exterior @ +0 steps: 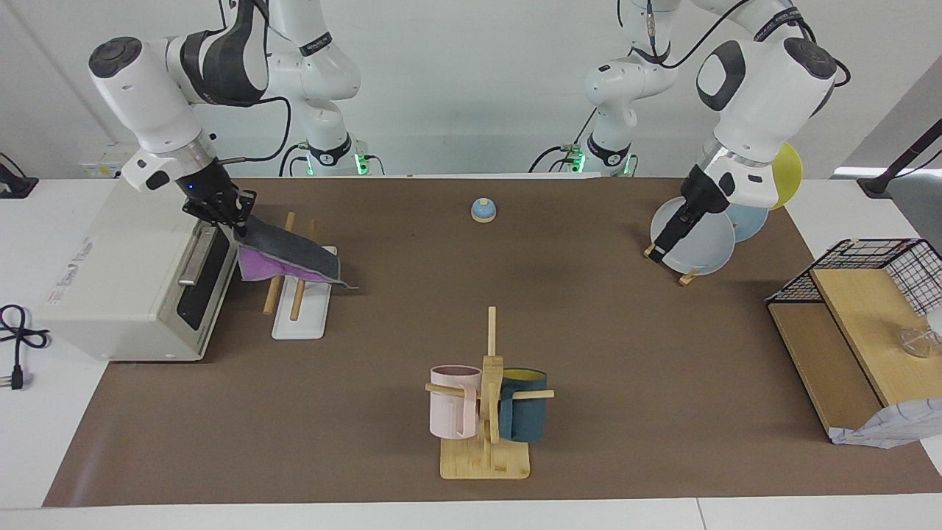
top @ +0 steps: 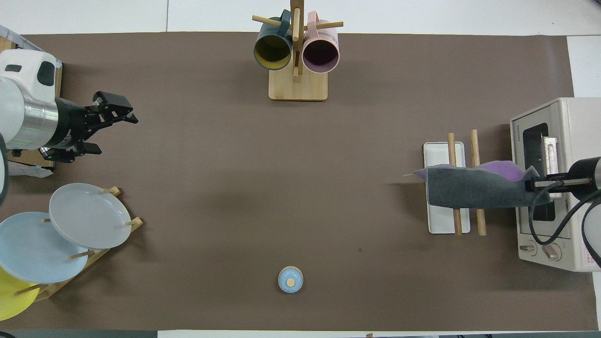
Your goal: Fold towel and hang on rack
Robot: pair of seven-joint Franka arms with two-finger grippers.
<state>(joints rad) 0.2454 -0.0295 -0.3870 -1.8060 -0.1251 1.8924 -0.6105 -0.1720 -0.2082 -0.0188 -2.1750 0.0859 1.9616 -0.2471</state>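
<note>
Facing view: the right gripper, clamped on one edge of the towel, holds it over the gap between the oven and the rack; the cloth is draped grey side up across both rods, its free corner reaching past the white base onto the table. To finish well, the held edge should probably be lowered on the oven side of the rods until both ends hang about level, then let go without dragging the cloth; a snag on the oven handle is the likely risk. The left gripper is moving past the plates, its fingers edge-on and unreadable here. Overhead view: the towel spans both rods of the rack. The right gripper is cut off at the frame edge, one fingertip showing on top of the cloth. The left gripper shows spread, empty fingers
</note>
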